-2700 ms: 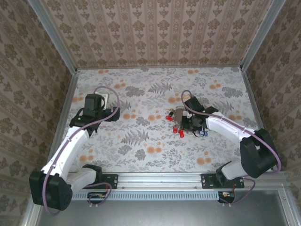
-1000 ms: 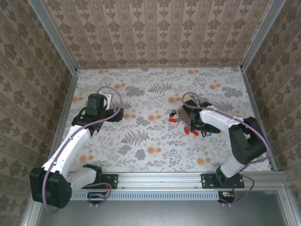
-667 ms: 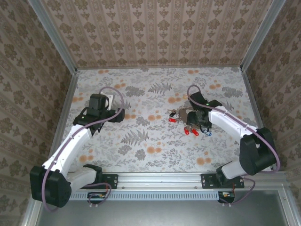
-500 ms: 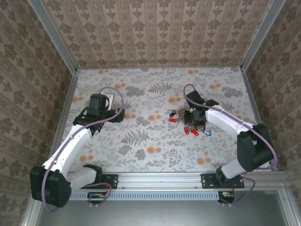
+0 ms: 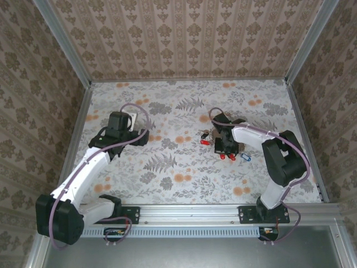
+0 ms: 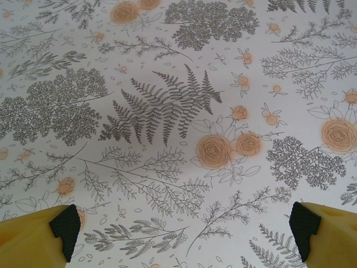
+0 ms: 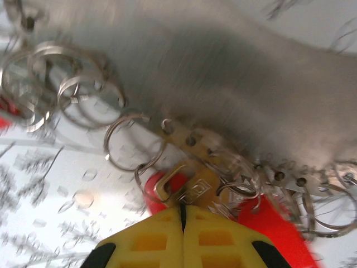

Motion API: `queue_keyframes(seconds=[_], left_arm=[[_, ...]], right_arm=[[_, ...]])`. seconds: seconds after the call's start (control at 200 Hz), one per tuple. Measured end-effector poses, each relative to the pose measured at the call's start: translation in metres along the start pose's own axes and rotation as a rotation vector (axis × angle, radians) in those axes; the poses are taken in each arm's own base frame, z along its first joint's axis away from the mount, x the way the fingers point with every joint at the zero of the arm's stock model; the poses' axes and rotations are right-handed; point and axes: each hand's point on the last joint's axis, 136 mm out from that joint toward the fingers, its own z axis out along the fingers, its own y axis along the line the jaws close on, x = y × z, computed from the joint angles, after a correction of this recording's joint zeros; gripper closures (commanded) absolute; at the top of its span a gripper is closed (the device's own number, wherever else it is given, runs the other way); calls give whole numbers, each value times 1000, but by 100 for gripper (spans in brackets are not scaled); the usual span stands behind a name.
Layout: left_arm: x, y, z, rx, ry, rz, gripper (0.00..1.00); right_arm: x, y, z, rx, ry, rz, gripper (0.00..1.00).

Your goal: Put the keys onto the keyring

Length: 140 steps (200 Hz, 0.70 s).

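The keys lie in a bunch right of the table's middle: a red head [image 5: 204, 142], more red heads [image 5: 228, 157] and a blue one [image 5: 246, 157]. My right gripper [image 5: 225, 146] is low over this bunch. In the right wrist view its yellow fingertips [image 7: 162, 234] are pressed together, and my right gripper [image 7: 182, 215] is shut on a brass clasp of the keyring [image 7: 195, 190]. Red key heads [image 7: 273, 223] and several thin silver rings [image 7: 61, 89] lie around it, blurred. My left gripper [image 5: 121, 138] hovers open at the left, with bare tablecloth between its fingers [image 6: 64, 223].
A flowered cloth [image 5: 167, 167] covers the table. Patterned walls with metal rails [image 5: 78, 128] close it in on three sides. The arm bases are bolted to the near rail [image 5: 184, 212].
My right gripper has gone from open to shut and come down a little over the key bunch. The left arm has barely moved and stays open.
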Motion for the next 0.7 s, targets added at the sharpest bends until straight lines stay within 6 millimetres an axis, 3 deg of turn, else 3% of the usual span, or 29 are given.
queue_keyframes(seconds=[0.165, 0.475, 0.525, 0.6, 0.7], left_arm=[[1, -2, 0, 3, 4, 6, 0], [3, -5, 1, 6, 13, 27, 0], [5, -5, 2, 2, 20, 31, 0], [6, -5, 3, -3, 28, 35, 0], [7, -6, 3, -4, 28, 43, 0]], right_arm=[[1, -22, -1, 104, -8, 40, 96], [2, -98, -4, 266, -2, 207, 95], [-1, -108, -5, 261, -6, 229, 90], [-6, -109, -9, 225, -22, 226, 78], [-15, -84, -25, 114, -80, 162, 70]])
